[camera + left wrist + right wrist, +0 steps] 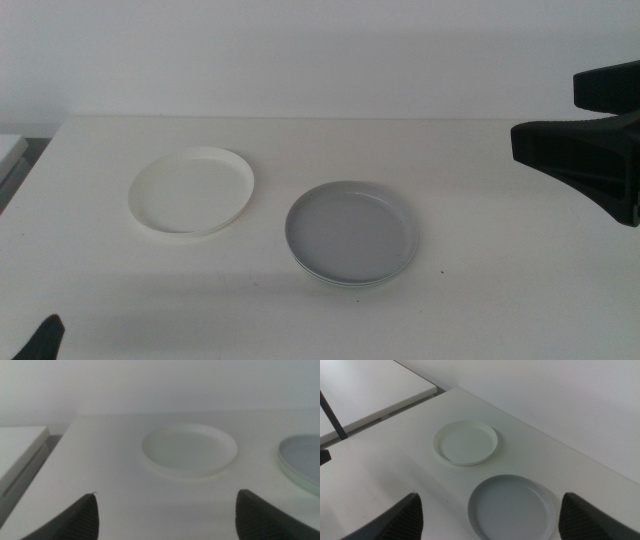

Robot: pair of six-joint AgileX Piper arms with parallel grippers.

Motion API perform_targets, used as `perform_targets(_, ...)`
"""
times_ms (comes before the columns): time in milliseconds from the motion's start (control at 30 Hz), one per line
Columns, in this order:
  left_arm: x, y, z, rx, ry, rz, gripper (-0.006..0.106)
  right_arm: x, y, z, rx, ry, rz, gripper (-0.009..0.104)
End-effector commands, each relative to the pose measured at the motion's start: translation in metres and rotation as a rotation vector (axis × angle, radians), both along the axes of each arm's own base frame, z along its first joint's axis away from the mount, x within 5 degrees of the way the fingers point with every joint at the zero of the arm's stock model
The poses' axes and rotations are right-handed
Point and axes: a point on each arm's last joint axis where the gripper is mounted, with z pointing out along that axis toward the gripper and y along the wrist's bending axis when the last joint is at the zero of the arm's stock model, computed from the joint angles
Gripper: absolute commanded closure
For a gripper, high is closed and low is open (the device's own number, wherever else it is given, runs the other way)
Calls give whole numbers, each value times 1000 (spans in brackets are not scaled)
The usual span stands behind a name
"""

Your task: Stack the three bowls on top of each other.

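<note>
Where grey bowl (352, 229) sits, mint bowl (345, 283) shows only rim.

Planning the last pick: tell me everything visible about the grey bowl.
The grey bowl is a shallow round dish with a low upright rim, matte and empty. It sits level, nested on the pale mint green bowl, whose edge peeks out beneath. The white bowl lies apart. Neither gripper touches it.

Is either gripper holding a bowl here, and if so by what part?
Nothing is held. Both the left gripper and right gripper are open and empty; the white bowl and grey bowl rest on the table.
</note>
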Motion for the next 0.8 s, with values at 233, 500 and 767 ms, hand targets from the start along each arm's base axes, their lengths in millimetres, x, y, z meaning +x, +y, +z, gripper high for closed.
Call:
perform_targets(233, 31, -4, 119, 60, 291, -58, 7, 0, 0, -1, -1, -11, 1, 2)
perform_targets(500, 89, -9, 187, 62, 465, -97, 7, 0, 0, -1, -1, -11, 1, 2)
perform_targets(767, 148, -5, 206, -319, 213, 73, 7, 0, 0, -1, -1, -11, 1, 2)
